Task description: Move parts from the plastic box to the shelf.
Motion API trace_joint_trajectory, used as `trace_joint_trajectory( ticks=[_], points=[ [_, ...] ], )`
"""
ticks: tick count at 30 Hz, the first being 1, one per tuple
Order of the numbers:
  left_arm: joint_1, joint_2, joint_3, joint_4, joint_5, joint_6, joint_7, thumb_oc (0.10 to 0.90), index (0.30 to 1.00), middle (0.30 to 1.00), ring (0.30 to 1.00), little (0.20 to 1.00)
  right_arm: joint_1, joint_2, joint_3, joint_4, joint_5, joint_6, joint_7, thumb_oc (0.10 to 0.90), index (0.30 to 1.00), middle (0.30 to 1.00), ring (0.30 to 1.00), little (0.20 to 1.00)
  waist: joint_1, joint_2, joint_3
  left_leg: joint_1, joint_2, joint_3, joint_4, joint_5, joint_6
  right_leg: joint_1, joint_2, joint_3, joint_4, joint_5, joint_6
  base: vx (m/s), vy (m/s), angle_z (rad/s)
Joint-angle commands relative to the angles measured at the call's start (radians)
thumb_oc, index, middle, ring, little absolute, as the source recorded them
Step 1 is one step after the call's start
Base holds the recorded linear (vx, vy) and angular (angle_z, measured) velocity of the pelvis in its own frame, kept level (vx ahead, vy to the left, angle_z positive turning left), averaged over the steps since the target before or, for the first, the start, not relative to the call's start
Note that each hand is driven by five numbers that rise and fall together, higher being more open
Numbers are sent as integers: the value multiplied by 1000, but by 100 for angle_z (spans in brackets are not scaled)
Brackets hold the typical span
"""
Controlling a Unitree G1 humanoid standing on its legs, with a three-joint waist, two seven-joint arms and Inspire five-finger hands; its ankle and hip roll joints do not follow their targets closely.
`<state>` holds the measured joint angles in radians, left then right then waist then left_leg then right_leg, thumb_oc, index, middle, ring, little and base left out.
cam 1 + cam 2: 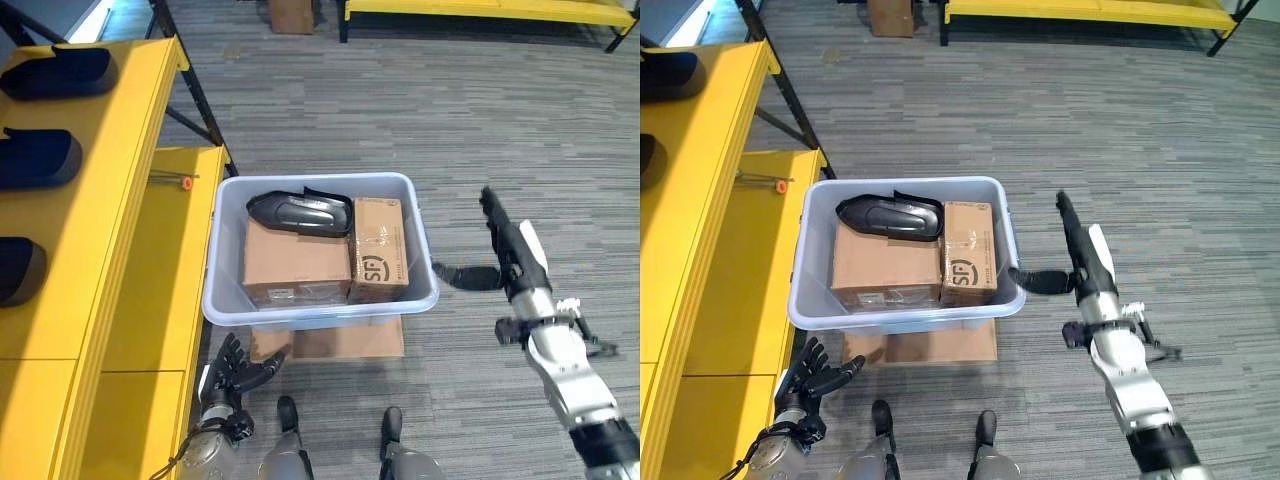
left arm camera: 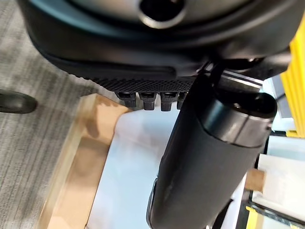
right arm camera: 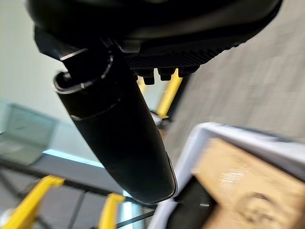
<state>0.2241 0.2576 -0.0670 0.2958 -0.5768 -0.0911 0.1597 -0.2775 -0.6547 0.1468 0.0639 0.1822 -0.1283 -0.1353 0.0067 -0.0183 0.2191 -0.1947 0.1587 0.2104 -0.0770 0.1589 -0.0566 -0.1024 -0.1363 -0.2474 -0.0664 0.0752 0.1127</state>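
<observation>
A grey plastic box (image 1: 318, 312) stands on the floor ahead of me. In it a black moulded part (image 1: 300, 212) lies on top of the left one of two cardboard cartons (image 1: 295, 262). The yellow shelf (image 1: 110, 200) runs along my left, with three black parts (image 1: 40, 158) lying on its upper level. My left hand (image 1: 235, 370) hangs low by the box's front left corner, fingers relaxed and spread, holding nothing. My right hand (image 1: 510, 245) is raised to the right of the box, fingers straight, thumb pointing at the box wall, holding nothing.
A flat piece of cardboard (image 1: 330, 342) lies under the box. A thin tool with an orange tip (image 1: 186, 182) rests on the lower shelf level. A carton (image 1: 290, 15) and a yellow bench (image 1: 480, 8) stand far across the carpet.
</observation>
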Motion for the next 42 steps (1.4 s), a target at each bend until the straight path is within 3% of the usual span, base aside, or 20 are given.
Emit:
trace_joint_trajectory(
  ticks=[1, 5, 7, 11, 14, 16, 26, 27, 28, 33, 42],
  points=[
    [-29, 79, 19, -107, -19, -83, -30, 900, 1000, 1000, 1000, 1000, -200, -88, 33, -3, -22, -81, -16, 900, 1000, 1000, 1000, 1000, 39, -30, 26, 62, 86, -33, 56, -86, -47, -49, -44, 28, 163, -99, 24, -30, -24, 8],
    [-23, 97, 7, -115, -32, -87, -34, 900, 1000, 1000, 1000, 1000, -342, -145, 117, 88, -12, -61, -22, 900, 1000, 1000, 1000, 1000, 60, -31, 56, 29, 86, -45, 73, -88, -47, -73, -46, 24, 173, -100, 19, -60, -22, 10],
    [-27, 128, 2, -137, -46, -94, -37, 900, 1000, 1000, 1000, 1000, -479, -206, 193, 133, -19, -47, -25, 900, 1000, 1000, 1000, 1000, 82, -32, 97, -28, 84, -66, 124, -97, -45, -113, -50, 25, 198, -100, 13, -108, -29, 6],
    [-32, 146, -10, -158, -54, -94, -35, 900, 1000, 1000, 1000, 1000, -619, -217, 273, 192, -33, -36, -32, 900, 1000, 1000, 1000, 1000, 101, -34, 132, -84, 80, -77, 146, -102, -43, -156, -50, 30, 191, -80, 16, -59, 9, 3],
    [-40, 153, -18, -166, -54, -94, -33, 900, 1000, 1000, 1000, 1000, -680, -215, 310, 237, -39, -28, -40, 900, 1000, 1000, 1000, 1000, 107, -37, 139, -110, 76, -79, 158, -106, -42, -178, -48, 34, 186, -66, 19, -54, 18, 1],
    [-71, 160, -34, -169, -59, -101, -15, 900, 1000, 1000, 1000, 1000, -773, -205, 374, 302, -61, -12, -43, 900, 1000, 1000, 1000, 1000, 116, -45, 173, -156, 67, -88, 199, -127, -36, -215, -51, 39, 199, -55, 20, -78, 34, 2],
    [-155, 171, -53, -169, -69, -123, 30, 900, 1000, 1000, 1000, 1000, -972, -194, 510, 423, -104, 16, -49, 900, 1000, 1000, 1000, 1000, 122, -46, 243, -245, 45, -106, 279, -165, -20, -295, -65, 40, 277, -59, 17, -43, 28, 4],
    [-162, 172, -59, -167, -72, -125, 32, 900, 1000, 1000, 1000, 1000, -991, -187, 522, 442, -106, 19, -50, 900, 1000, 1000, 1000, 1000, 124, -46, 243, -239, 46, -115, 280, -191, -27, -290, -62, 46, 283, -79, 25, -24, 9, 5],
    [-164, 171, -58, -167, -72, -125, 32, 900, 1000, 1000, 1000, 1000, -995, -187, 524, 444, -105, 18, -51, 900, 1000, 1000, 1000, 1000, 123, -47, 247, -252, 44, -107, 279, -165, -19, -300, -65, 41, 278, -58, 17, -20, 2, 4],
    [-201, 172, -77, -168, -85, -138, 49, 900, 1000, 1000, 1000, 1000, -1093, -154, 587, 572, -107, 25, -58, 900, 1000, 1000, 1000, 1000, 134, -47, 265, -271, 38, -125, 285, -192, -22, -318, -62, 39, 294, -82, 24, 13, 9, 6],
    [-226, 175, -102, -177, -91, -144, 48, 900, 1000, 1000, 1000, 1000, -1175, -126, 652, 684, -125, 28, -59, 900, 1000, 1000, 1000, 1000, 147, -44, 277, -290, 33, -138, 251, -169, -25, -334, -60, 23, 277, -73, 27, 0, -1, 3]
  ],
)
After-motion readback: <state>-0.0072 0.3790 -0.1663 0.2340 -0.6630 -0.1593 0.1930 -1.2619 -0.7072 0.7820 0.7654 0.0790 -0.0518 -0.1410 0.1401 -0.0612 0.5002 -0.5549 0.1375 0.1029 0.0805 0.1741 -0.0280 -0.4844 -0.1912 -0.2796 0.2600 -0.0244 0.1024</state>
